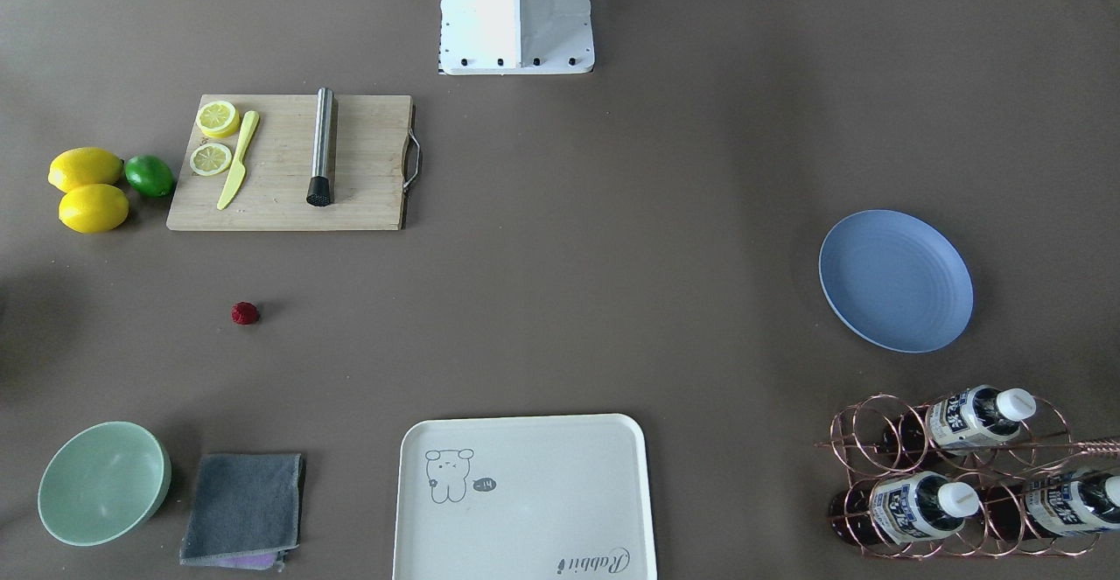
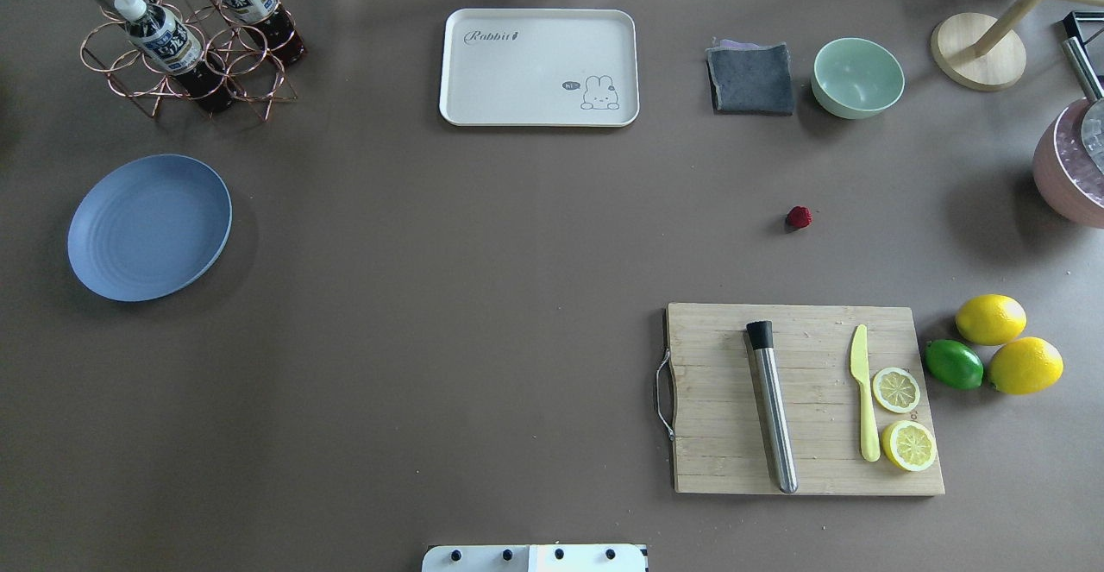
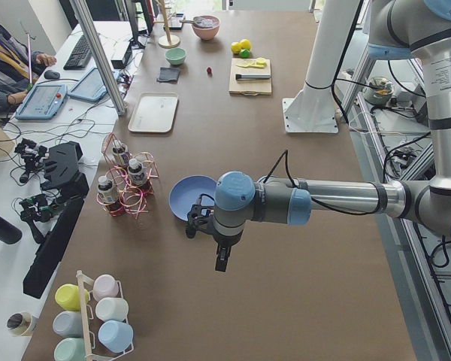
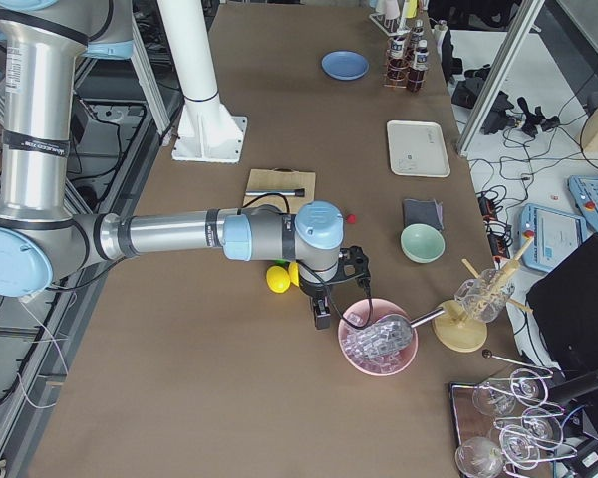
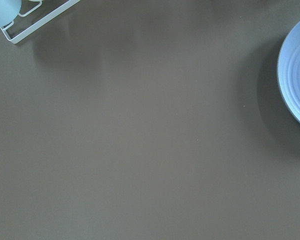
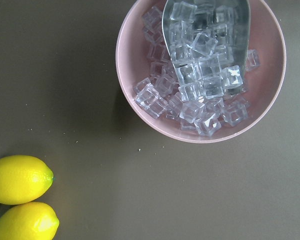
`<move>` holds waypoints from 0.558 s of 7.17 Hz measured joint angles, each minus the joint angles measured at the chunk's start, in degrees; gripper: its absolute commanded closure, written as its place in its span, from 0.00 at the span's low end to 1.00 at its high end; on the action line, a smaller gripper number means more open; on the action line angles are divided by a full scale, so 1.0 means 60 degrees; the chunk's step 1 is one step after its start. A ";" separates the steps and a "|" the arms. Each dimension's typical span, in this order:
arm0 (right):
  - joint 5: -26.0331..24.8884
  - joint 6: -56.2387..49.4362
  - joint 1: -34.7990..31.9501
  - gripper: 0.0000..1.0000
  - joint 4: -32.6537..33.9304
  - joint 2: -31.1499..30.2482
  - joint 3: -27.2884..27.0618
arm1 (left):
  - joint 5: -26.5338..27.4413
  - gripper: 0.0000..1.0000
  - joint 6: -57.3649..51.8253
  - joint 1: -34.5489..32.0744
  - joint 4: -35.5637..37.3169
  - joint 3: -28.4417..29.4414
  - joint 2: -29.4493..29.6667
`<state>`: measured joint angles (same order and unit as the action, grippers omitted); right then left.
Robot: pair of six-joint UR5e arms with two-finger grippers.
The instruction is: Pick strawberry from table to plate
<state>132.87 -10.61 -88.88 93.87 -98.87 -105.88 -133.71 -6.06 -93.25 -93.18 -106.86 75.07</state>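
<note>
The strawberry [image 2: 799, 217] is a tiny dark-red berry lying alone on the brown table [image 2: 431, 296], between the mint bowl and the cutting board; it also shows in the front view [image 1: 245, 313]. The light-blue plate [image 2: 149, 227] lies far off at the table's other end, with nothing on it. My left gripper [image 3: 220, 259] hangs above the table just beside the plate [image 3: 188, 197]. My right gripper [image 4: 322, 314] hovers between the lemons and a pink ice bowl, well short of the strawberry [image 4: 351, 217]. Whether either gripper is open or shut, I cannot tell.
A wooden cutting board [image 2: 802, 399] carries a steel muddler, a yellow knife and lemon slices; two lemons [image 2: 1009, 343] and a lime [image 2: 953, 363] lie beside it. A cream tray [image 2: 539, 67], grey cloth [image 2: 750, 78], mint bowl [image 2: 857, 77], bottle rack [image 2: 185, 37] and pink ice bowl [image 6: 200, 70] stand around.
</note>
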 measured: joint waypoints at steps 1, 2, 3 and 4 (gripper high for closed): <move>0.0003 -0.0003 0.0001 0.00 0.0000 -0.0009 -0.0011 | 0.0007 0.02 0.0000 0.0000 -0.0007 0.0003 -0.0016; 0.0004 -0.0004 0.0002 0.00 0.0000 -0.0013 -0.0016 | 0.0007 0.02 0.0000 0.0000 -0.0014 -0.0003 -0.0045; 0.0004 -0.0005 0.0003 0.00 0.0000 -0.0015 -0.0019 | 0.0009 0.02 0.0000 0.0000 -0.0021 -0.0003 -0.0081; 0.0007 -0.0002 0.0004 0.00 0.0000 -0.0015 -0.0019 | 0.0012 0.02 0.0000 0.0000 -0.0024 0.0004 -0.0095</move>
<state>132.91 -10.62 -88.86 93.87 -98.96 -105.99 -133.64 -6.07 -93.25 -93.33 -106.84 74.50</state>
